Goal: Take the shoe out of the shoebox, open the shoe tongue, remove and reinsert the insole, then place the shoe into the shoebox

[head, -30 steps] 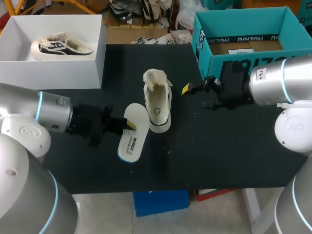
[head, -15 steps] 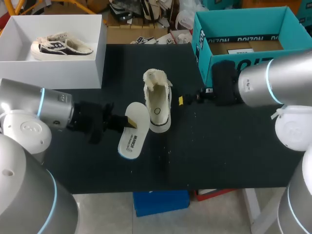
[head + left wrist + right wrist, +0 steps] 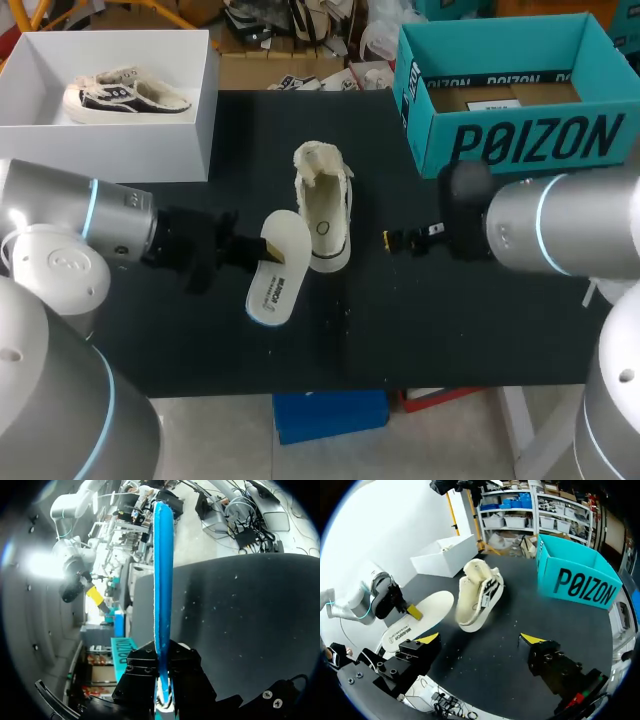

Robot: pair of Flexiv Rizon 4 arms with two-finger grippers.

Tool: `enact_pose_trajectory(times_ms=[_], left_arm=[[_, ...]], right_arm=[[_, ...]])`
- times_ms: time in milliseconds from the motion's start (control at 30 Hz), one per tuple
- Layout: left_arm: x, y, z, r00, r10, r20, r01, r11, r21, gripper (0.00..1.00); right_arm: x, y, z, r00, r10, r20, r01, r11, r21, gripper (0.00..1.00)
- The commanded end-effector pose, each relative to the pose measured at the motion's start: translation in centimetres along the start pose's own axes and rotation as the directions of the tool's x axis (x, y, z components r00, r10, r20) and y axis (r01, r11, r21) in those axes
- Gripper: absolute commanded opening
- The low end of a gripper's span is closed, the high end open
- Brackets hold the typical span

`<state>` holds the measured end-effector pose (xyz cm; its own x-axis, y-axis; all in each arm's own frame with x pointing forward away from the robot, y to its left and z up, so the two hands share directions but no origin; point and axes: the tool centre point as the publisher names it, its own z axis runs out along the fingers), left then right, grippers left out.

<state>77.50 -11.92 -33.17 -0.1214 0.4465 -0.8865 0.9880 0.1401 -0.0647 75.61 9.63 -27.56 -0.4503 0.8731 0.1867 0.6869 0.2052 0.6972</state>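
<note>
A cream fleece-lined shoe [image 3: 322, 212] lies on the black table [image 3: 460, 320], its opening facing up; in the right wrist view the shoe [image 3: 479, 592] is ahead of my open right gripper [image 3: 480, 639]. The white insole [image 3: 274, 270] with a blue underside hangs tilted left of the shoe, and my left gripper [image 3: 268, 255] is shut on its edge. From the left wrist the insole [image 3: 161, 570] shows edge-on between the shut fingers [image 3: 176, 680]. My right gripper [image 3: 402, 240] hovers right of the shoe's heel, holding nothing.
A white box [image 3: 190, 110] at the back left holds a second shoe [image 3: 125, 93]. A teal shoebox [image 3: 520, 135] stands at the back right with cardboard inside. The white box [image 3: 445, 555] and teal box [image 3: 580, 577] show beyond the shoe in the right wrist view.
My right arm has swung away from the teal box toward the table's front, its gripper now right of the shoe's heel. The left gripper and insole shifted slightly right.
</note>
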Motion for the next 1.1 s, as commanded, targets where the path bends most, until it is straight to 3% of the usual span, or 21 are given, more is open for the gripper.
enact_pose_trajectory(times_ms=[33, 300, 400, 1000, 1100], left_arm=[[-0.3, 0.0, 0.4, 1.000, 0.000, -0.012, 0.000, 1.000, 0.001, 0.00], [-0.6, -0.3, 0.4, 1.000, 0.015, -0.021, -0.014, 1.000, 0.018, 0.00], [-1.0, -0.4, 0.4, 0.999, 0.045, -0.004, -0.045, 0.995, 0.087, 0.00], [-1.0, -0.4, 0.4, 0.999, 0.045, -0.004, -0.045, 0.995, 0.087, 0.00], [-1.0, 0.7, 0.4, 0.998, 0.002, -0.061, 0.004, 0.995, 0.098, 0.00]], right_arm=[[0.6, -0.9, -0.8, 0.934, -0.020, 0.356, 0.060, 0.993, -0.103, 1.00], [0.6, -0.9, -0.8, 0.934, -0.020, 0.356, 0.060, 0.993, -0.103, 1.00], [0.6, -0.9, -0.8, 0.934, -0.020, 0.356, 0.060, 0.993, -0.103, 1.00], [0.6, -0.9, -0.8, 0.934, -0.020, 0.356, 0.060, 0.993, -0.103, 1.00], [0.6, -0.9, -0.8, 0.934, -0.020, 0.356, 0.060, 0.993, -0.103, 1.00]])
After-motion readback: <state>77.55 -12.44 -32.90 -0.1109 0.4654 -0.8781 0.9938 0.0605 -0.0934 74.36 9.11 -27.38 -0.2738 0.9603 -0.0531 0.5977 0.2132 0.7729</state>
